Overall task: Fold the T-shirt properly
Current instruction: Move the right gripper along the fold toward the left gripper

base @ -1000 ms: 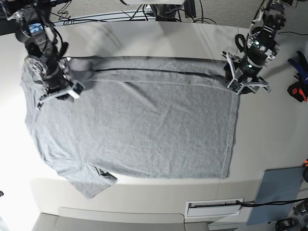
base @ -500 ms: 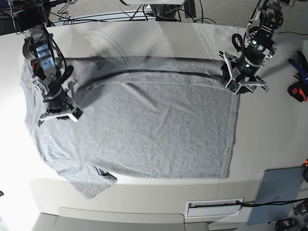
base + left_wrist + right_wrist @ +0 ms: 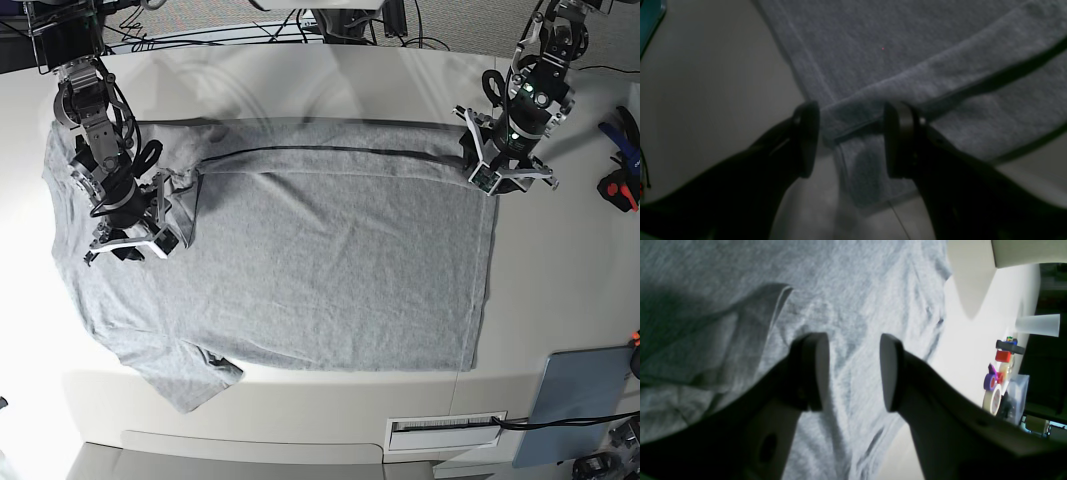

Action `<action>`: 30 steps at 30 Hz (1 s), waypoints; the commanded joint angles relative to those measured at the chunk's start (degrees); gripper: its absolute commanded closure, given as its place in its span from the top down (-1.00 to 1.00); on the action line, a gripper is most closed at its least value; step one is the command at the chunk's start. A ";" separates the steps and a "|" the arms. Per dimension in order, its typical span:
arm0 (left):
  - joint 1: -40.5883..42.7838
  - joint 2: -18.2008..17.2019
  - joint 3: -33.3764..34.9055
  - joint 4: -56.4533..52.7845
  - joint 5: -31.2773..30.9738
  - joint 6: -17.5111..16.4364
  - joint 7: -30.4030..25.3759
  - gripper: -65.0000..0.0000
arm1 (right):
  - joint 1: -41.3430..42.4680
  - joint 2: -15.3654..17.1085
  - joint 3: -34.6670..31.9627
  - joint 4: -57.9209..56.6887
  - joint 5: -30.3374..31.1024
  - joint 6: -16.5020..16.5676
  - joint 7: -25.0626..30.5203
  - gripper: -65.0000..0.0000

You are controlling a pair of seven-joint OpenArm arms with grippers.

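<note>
**T-shirt flat on table, 1 long edge turned in, both claws spread**

Large heather-grey short-sleeved cotton T-shirt lies spread across the pale table, plain side up, hem toward the base view's right, sleeves and neck toward its left. Its far long edge is folded inward as a narrow band; a dark shadow line runs under that band from hem side to sleeve side, which suggests the flap sits loose and is not pressed flat.

Left claw sits at the hem-side corner of the band. In its wrist view the left claw is spread, with the folded corner and hem seam between the jaws but not pinched. Reading: it marks 1 end of the fold line, placed to let go or regrip there.

Right claw hangs over the shoulder area. Its wrist view shows the right claw spread with nothing between the jaws, only flat cloth beneath. A rumpled flap of grey fabric lies just beside it, likely the sleeve end of the band, uneven.

Near sleeve sticks out toward the table's near edge, not yet folded. Judged early in the task.
</note>
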 commanded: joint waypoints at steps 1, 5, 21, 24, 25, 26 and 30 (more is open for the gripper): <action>-0.28 -0.79 -0.48 0.92 0.39 0.59 -0.68 -0.03 | 0.96 0.81 0.63 0.85 -0.26 -1.60 0.96 -0.23; -0.28 -0.79 -0.48 0.92 0.42 0.59 -0.66 -0.03 | 0.85 0.83 0.63 1.95 4.68 -2.73 -4.44 -0.23; -0.31 -0.79 -0.48 0.92 0.42 0.59 -0.74 -0.03 | -7.82 1.18 0.59 4.02 5.46 3.45 -5.68 -1.00; -0.28 -0.79 -0.48 0.92 0.42 0.61 -0.70 -0.03 | -7.87 0.02 0.59 1.99 5.64 5.14 -3.91 -1.00; -0.31 -0.79 -0.48 0.92 0.42 0.61 -0.72 -0.03 | -7.74 -0.52 0.59 0.96 5.64 5.11 -3.89 -1.00; -0.31 -0.79 -0.48 0.92 0.42 0.59 -0.72 -0.03 | -7.56 -1.14 0.59 0.02 5.64 5.09 -3.82 -1.00; -0.31 -0.79 -0.48 0.92 0.42 0.59 -1.09 -0.03 | -6.21 -3.45 0.59 -1.81 5.60 5.11 -2.47 -1.00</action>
